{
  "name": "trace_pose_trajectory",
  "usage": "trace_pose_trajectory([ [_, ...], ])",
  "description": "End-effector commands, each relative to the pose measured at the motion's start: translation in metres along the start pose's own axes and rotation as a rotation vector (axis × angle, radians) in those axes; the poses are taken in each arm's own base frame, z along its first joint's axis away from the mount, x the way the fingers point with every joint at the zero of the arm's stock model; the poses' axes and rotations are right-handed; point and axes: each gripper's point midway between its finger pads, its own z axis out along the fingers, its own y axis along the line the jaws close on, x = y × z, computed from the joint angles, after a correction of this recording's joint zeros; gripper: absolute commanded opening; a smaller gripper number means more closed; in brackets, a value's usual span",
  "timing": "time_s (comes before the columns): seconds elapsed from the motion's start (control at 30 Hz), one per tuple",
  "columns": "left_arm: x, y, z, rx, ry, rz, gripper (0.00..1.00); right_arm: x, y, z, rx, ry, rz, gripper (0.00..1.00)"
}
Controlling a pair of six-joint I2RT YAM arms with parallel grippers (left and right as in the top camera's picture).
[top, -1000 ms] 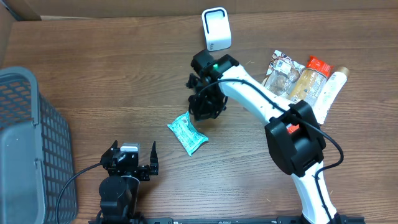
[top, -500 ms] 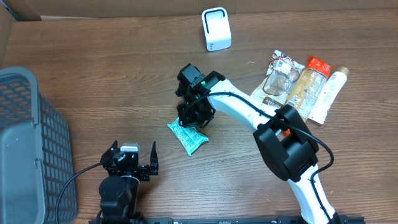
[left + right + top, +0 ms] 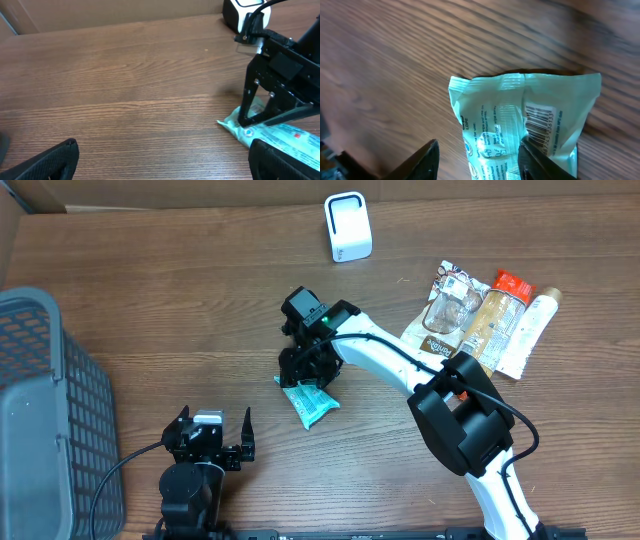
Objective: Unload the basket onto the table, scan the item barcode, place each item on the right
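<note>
Right end effector (image 3: 482, 167), fingers apart astride the teal snack packet (image 3: 312, 402), which lies barcode (image 3: 540, 125) up on the counter (image 3: 180, 300), well apart from the white scanner (image 3: 347, 226); left end effector (image 3: 215, 425) idle, wide open; grasp, lift and scan apparently not yet done

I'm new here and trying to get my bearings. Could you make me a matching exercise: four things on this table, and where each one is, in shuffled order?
Things:
1. teal packet
2. white scanner
3. grey basket
4. left gripper

Places:
A. left edge of the table
B. near edge, jaws open, holding nothing
C. far edge, standing upright
D. middle, lying flat

Pairs: 1-D, 2-C, 3-A, 4-B
</note>
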Motion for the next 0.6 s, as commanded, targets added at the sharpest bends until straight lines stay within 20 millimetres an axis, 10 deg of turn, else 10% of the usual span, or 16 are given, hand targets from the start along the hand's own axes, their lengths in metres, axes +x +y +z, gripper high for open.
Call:
trace_pose_trajectory([
  [0.0, 0.001, 0.001, 0.0, -0.008, -0.002, -0.013, 1.0, -0.014, -0.042, -0.002, 0.189, -0.023, 0.023, 0.54],
  [0.17, 0.001, 0.001, 0.0, -0.009, -0.002, -0.013, 1.0, -0.027, -0.014, -0.054, 0.166, -0.072, -0.002, 0.7],
  [0.27, 0.001, 0.001, 0.0, -0.009, -0.002, -0.013, 1.0, -0.026, -0.009, -0.086, 0.16, -0.088, 0.078, 1.0],
  [0.57, 0.001, 0.001, 0.0, -0.009, -0.002, -0.013, 1.0, 0.036, 0.005, -0.06, 0.059, 0.166, -0.019, 0.92],
])
